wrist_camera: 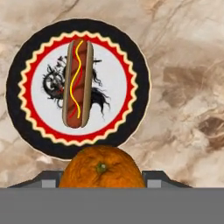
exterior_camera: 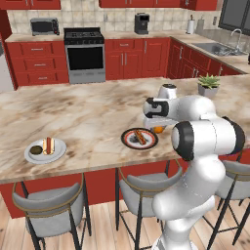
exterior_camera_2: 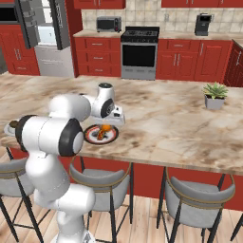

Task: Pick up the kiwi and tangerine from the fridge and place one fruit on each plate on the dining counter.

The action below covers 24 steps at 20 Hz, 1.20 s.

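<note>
My gripper [wrist_camera: 101,181] is shut on the tangerine [wrist_camera: 101,168], a bright orange ball with a green stem dimple. It hangs just beyond the edge of the dark plate [wrist_camera: 17,65] with a red-and-cream rim, which carries a hot dog [wrist_camera: 78,83]. From the base, the tangerine [exterior_camera: 158,130] shows under the gripper [exterior_camera: 157,127], right of the dark plate [exterior_camera: 126,139] on the dining counter [exterior_camera: 88,112]. The kiwi [exterior_camera: 36,150] lies on the pale plate [exterior_camera: 59,152] at the left, beside a second hot dog [exterior_camera: 48,145]. The fridge [exterior_camera_2: 47,28] stands open far back.
A potted plant [exterior_camera: 208,84] stands on the counter to the right. Grey-seated stools [exterior_camera: 49,200] line the counter's near edge. Stove [exterior_camera: 84,54], microwave [exterior_camera: 44,25] and sink [exterior_camera: 217,48] sit along the back walls. Bare marbled top stretches between the two plates.
</note>
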{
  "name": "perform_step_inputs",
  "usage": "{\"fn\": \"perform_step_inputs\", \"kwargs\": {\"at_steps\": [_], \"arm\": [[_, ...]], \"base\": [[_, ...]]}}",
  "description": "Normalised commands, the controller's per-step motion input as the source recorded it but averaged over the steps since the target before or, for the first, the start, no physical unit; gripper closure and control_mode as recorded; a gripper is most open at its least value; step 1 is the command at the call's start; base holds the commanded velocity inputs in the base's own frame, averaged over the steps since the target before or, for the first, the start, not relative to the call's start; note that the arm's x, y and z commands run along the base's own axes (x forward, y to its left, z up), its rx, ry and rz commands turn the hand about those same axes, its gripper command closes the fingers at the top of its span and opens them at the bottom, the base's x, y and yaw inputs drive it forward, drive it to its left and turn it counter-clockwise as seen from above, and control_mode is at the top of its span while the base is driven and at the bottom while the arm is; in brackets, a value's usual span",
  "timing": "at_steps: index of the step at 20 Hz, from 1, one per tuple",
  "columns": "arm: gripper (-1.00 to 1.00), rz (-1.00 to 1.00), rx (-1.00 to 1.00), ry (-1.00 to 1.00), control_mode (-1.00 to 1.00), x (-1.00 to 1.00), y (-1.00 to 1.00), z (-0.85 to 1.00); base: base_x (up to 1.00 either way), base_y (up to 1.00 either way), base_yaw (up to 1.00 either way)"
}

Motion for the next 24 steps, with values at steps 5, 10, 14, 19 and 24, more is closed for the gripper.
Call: {"fn": "perform_step_inputs", "kwargs": {"at_steps": [5, 10, 14, 19, 24], "arm": [[1.0, 0.07, -0.04, 0.07, -1.0, 0.44, 0.09, -0.52], [1.0, 0.07, -0.02, 0.0, -1.0, 0.39, 0.02, -0.33], [1.0, 0.07, -0.01, 0.0, -1.0, 0.37, 0.0, -0.2], [-1.0, 0.05, 0.0, 0.0, -1.0, 0.17, 0.06, -0.24], [-1.0, 0.01, 0.0, 0.0, -1.0, 0.0, 0.02, -0.04]], "base": [[0.0, 0.0, 0.0], [0.0, 0.0, 0.0], [0.0, 0.0, 0.0], [0.0, 0.0, 0.0], [0.0, 0.0, 0.0]]}}
